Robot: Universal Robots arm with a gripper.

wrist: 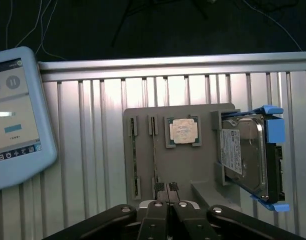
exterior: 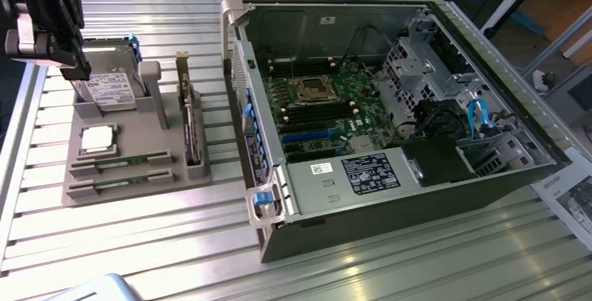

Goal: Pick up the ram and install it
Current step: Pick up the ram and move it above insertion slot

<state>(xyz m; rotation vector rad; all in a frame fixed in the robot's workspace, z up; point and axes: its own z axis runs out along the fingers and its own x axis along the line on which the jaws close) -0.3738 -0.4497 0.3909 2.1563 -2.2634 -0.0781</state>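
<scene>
Ram [exterior: 120, 160] lies slotted in the gray holder [exterior: 138, 191]. Wrist view shows the gripper [wrist: 168, 192] clenched empty over that holder, plus a tablet [wrist: 15, 115]; exterior view adds the open computer case [exterior: 370, 107].

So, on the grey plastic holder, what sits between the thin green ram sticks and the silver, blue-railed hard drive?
The square silver processor chip, in a recess of the holder; the wrist view shows it between ram sticks and hard drive.
</scene>
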